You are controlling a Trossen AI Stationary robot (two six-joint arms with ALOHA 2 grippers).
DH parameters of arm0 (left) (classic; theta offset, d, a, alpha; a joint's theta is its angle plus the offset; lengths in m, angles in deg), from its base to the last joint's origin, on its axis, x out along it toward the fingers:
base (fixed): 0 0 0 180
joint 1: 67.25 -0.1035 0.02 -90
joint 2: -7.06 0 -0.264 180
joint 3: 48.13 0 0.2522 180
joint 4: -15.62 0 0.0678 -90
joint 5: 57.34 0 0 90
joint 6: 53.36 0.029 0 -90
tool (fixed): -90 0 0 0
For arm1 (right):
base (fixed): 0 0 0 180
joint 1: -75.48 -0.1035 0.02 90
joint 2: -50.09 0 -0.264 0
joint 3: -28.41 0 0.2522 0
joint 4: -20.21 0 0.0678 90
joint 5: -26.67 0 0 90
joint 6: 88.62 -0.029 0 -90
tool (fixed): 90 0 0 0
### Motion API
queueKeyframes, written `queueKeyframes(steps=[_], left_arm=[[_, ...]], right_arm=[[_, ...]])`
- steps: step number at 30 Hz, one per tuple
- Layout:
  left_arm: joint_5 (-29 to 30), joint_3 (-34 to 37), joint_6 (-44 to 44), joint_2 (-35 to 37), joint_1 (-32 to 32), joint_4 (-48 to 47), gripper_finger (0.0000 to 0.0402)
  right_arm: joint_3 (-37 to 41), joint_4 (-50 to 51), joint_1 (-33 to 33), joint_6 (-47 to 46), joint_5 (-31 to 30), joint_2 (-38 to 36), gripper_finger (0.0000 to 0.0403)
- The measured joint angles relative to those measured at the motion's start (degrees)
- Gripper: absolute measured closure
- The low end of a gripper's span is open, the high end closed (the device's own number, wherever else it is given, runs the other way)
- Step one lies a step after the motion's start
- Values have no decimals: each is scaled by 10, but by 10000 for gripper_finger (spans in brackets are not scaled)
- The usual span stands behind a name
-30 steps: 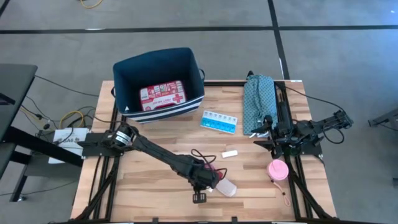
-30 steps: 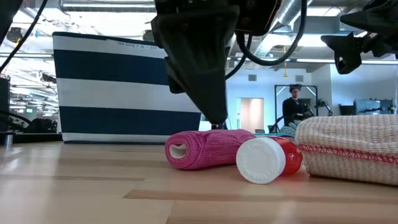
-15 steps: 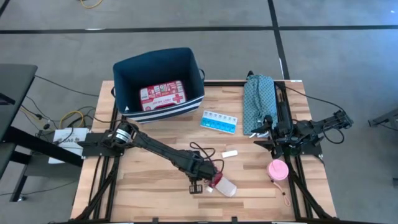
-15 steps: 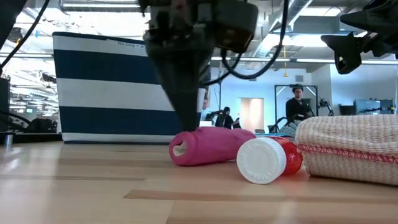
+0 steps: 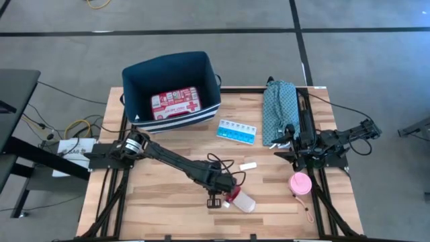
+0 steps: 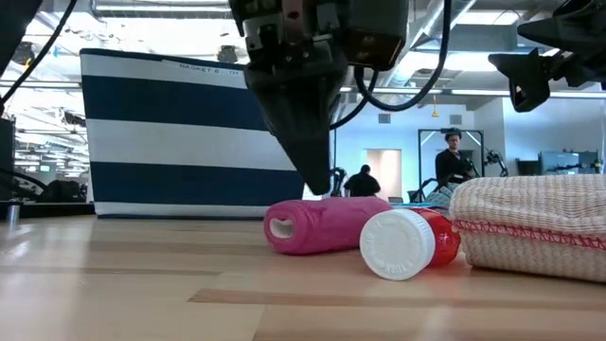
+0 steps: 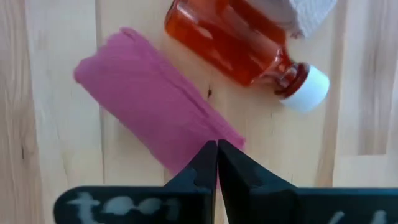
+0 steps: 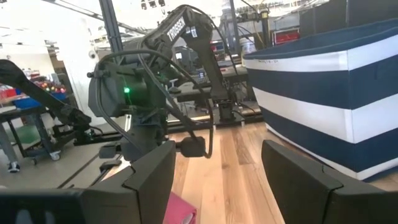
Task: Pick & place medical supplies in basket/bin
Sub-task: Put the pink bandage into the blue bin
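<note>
A bright workshop room is showing behind the scene, with ceiling ducts, strip lights, benches of equipment and two people standing far back, well beyond the fingers. A pale wooden-plank table on a dark frame is carrying everything, standing on a grey floor crossed by dark lines. The dark navy bin with white stripes is sitting at the far left corner of the table, well away from both pairs of fingers, and the red-and-white first-aid case is lying flat inside it. A long teal patterned cloth bundle is lying along the right edge, just beside the waiting right gripper, whose fingers are standing wide apart with nothing between them. The light-blue pill organizer strip is lying between the bin and that gripper. The left gripper is reaching over the table's near middle, its fingers pressed together, tips pointing down at the end of the magenta roll, which is lying on its side on the planks; whether they are touching it cannot be told. The red bottle with a white cap is lying right beside the roll. The pink round disc is resting near the right gripper, and a small white piece is lying between the two grippers.
</note>
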Motion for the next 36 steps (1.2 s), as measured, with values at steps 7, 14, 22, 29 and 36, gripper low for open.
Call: queueKeyframes(steps=[7,14,22,29,36], left_arm=[[-38,0,-41,0,-22,10,398],[-59,0,-32,0,-41,10,345],[-48,0,-54,0,-54,11,259],[-26,11,-93,0,-51,21,228],[-6,48,-139,2,-49,43,226]], right_arm=[[0,0,0,0,0,0,168],[0,0,0,0,0,0,168],[0,0,0,0,0,0,168],[0,0,0,0,0,0,168],[0,7,0,0,0,0,168]])
